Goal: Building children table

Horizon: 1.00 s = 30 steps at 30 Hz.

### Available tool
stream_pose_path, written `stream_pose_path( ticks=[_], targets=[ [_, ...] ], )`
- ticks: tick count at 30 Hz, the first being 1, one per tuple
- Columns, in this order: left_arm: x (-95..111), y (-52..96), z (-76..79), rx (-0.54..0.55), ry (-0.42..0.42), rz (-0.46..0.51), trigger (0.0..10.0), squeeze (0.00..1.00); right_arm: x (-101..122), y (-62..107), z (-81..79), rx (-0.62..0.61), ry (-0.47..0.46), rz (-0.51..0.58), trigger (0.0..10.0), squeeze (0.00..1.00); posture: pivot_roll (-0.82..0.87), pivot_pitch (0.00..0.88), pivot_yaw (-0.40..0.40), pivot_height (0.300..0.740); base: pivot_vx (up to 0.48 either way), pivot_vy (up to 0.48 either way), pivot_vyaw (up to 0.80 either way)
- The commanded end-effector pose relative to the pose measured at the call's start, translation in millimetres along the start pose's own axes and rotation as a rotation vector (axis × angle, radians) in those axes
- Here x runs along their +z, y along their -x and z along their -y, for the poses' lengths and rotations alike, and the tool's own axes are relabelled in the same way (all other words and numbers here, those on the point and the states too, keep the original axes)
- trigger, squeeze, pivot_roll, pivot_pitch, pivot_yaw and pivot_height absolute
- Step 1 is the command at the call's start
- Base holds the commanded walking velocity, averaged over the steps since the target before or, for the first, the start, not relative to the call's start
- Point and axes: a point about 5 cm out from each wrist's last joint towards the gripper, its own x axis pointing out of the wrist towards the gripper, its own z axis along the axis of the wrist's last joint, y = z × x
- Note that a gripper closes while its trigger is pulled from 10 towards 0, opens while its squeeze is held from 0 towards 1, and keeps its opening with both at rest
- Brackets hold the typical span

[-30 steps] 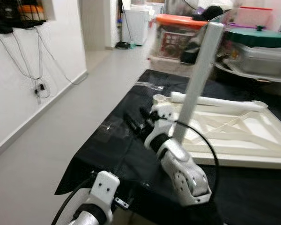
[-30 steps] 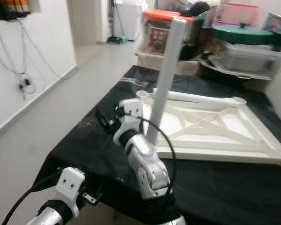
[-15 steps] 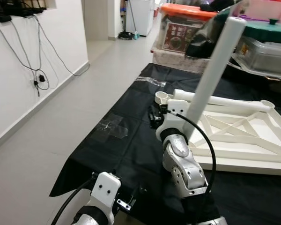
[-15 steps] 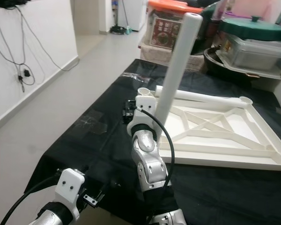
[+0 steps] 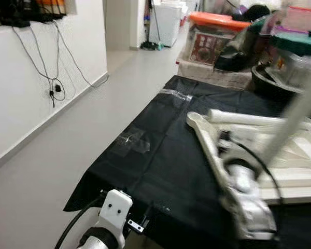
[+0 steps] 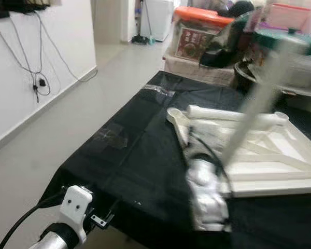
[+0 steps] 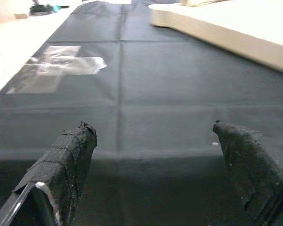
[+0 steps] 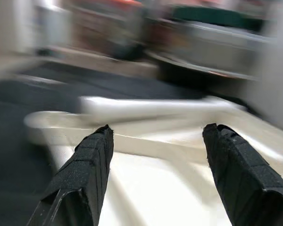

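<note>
1. A grey floor (image 5: 67,129) is seen in the left half of the eye views, with a white wall (image 5: 20,93) at the upper left, where black cables (image 5: 54,85) hang down.
2. A black cloth (image 6: 145,155) is spread over the middle and lower right of the frame; a patch of clear tape (image 6: 110,138) is stuck near its left edge.
3. A white table frame (image 6: 264,155) is laid flat on the cloth at the right, with a white leg (image 6: 233,115) lying along its far side.
4. Storage boxes (image 5: 215,36), one with an orange lid, are stacked at the upper right, behind the cloth.
5. The right arm (image 6: 207,194) is seen blurred at the lower right, over the near edge of the frame. In its wrist view the right gripper (image 8: 155,146) is spread wide above the frame and nothing is held.
6. The left gripper (image 7: 153,141) is kept low over the cloth, near the tape, wide open and empty.
</note>
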Motion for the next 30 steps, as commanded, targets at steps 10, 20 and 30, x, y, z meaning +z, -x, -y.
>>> stream_pose_path(
  ticks=[10, 20, 30],
  targets=[
    [-5, -1.1, 1.8, -0.030, 0.004, -0.026, 10.0, 0.00, 14, -3.5, -26.8, 0.243, -0.160, 0.045, 10.0, 0.00, 0.19, 0.000, -0.090, 0.740, 0.000, 0.000, 0.00],
    [-3, 0.9, 5.5, -0.033, 0.005, -0.022, 10.0, 0.00, 17, -30.8, -77.5, 0.491, -0.058, -0.033, 10.0, 0.00, 0.20, 0.000, -0.101, 0.740, 0.000, 0.000, 0.00],
    [8, 13.7, 16.0, -0.059, 0.016, -0.012, 10.0, 0.00, -5, -67.4, -80.2, 0.568, 0.172, -0.316, 10.0, 0.00, 0.21, 0.097, -0.106, 0.740, 0.000, 0.000, 0.00]
  ],
)
